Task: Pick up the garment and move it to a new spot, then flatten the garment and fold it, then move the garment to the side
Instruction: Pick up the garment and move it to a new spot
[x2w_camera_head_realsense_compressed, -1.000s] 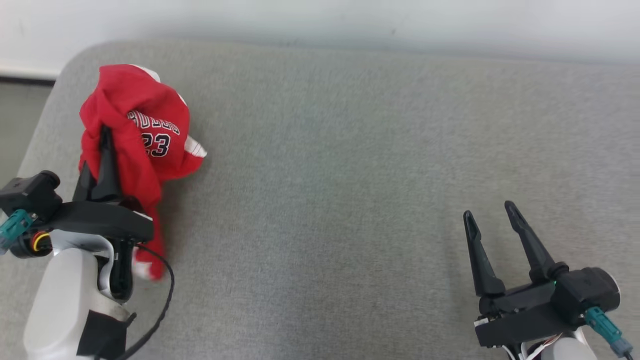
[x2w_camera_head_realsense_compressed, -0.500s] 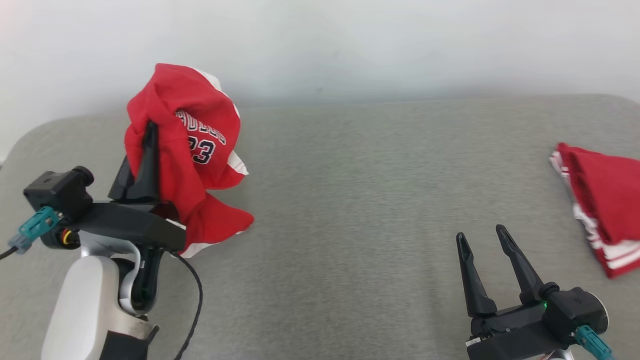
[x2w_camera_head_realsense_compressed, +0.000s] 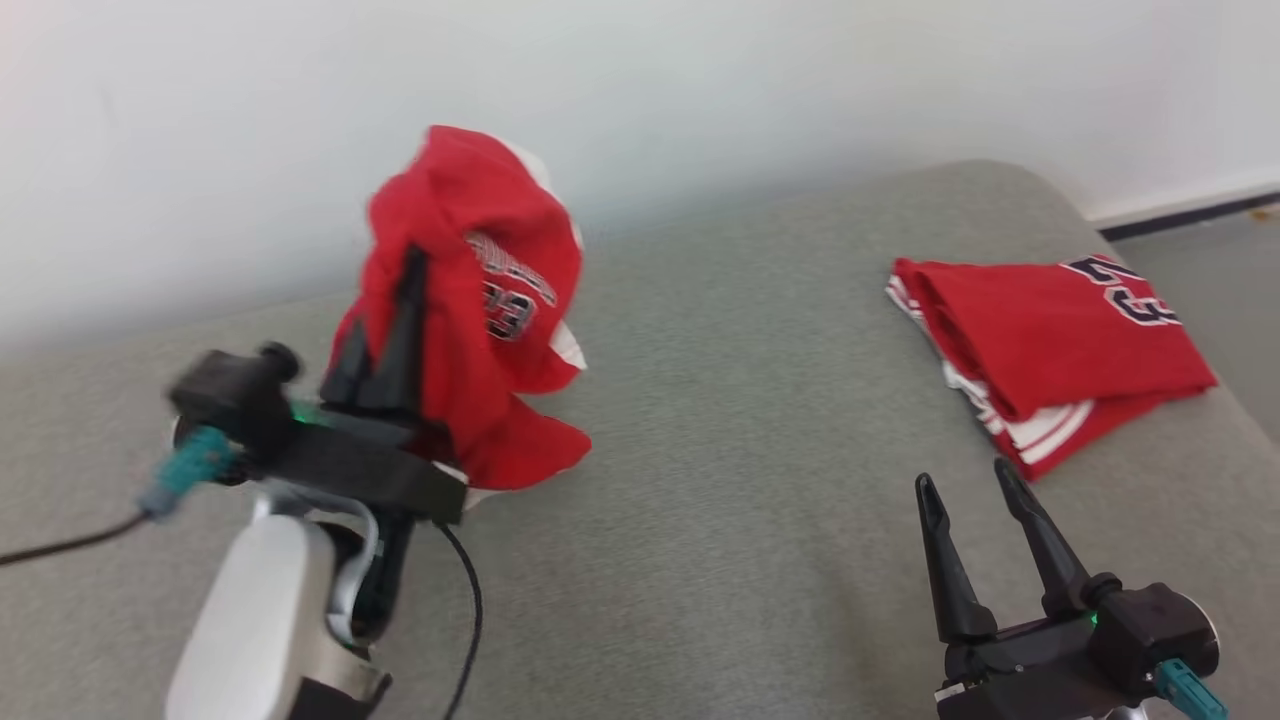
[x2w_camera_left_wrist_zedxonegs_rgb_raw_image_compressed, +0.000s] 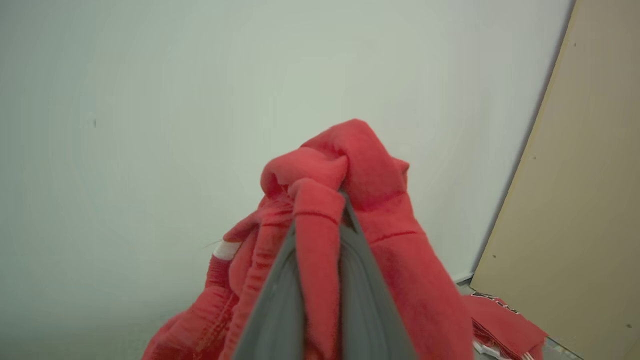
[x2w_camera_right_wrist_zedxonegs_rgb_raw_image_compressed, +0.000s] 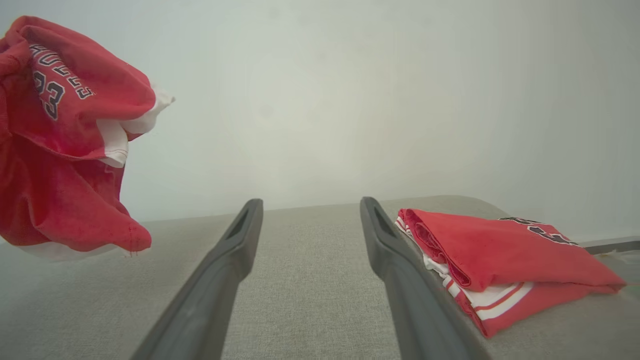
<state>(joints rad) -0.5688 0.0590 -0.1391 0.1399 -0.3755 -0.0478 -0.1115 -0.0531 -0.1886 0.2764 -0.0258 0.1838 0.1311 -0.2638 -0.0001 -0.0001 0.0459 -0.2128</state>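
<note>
A crumpled red garment (x2w_camera_head_realsense_compressed: 470, 300) with white trim and a dark number hangs bunched in the air above the grey surface (x2w_camera_head_realsense_compressed: 720, 420), left of centre. My left gripper (x2w_camera_head_realsense_compressed: 412, 262) is shut on it, its dark fingers buried in the cloth; the left wrist view shows the red garment (x2w_camera_left_wrist_zedxonegs_rgb_raw_image_compressed: 320, 240) pinched between the two fingers. The right wrist view has the same garment (x2w_camera_right_wrist_zedxonegs_rgb_raw_image_compressed: 65, 140) hanging clear of the surface at its left. My right gripper (x2w_camera_head_realsense_compressed: 965, 482) stands open and holds nothing at the lower right, well above the surface.
A second red jersey (x2w_camera_head_realsense_compressed: 1040, 350) lies folded on the right end of the grey surface, also seen as a folded jersey (x2w_camera_right_wrist_zedxonegs_rgb_raw_image_compressed: 500, 260) beside my right fingers. A white wall (x2w_camera_head_realsense_compressed: 640, 100) runs behind. The surface's rounded right edge drops to the floor (x2w_camera_head_realsense_compressed: 1220, 250).
The head view has swung to the right, bringing the folded jersey and the surface's right end into sight. My left gripper stays shut on the bunched garment, which now hangs clear of the surface. My right gripper stays open.
</note>
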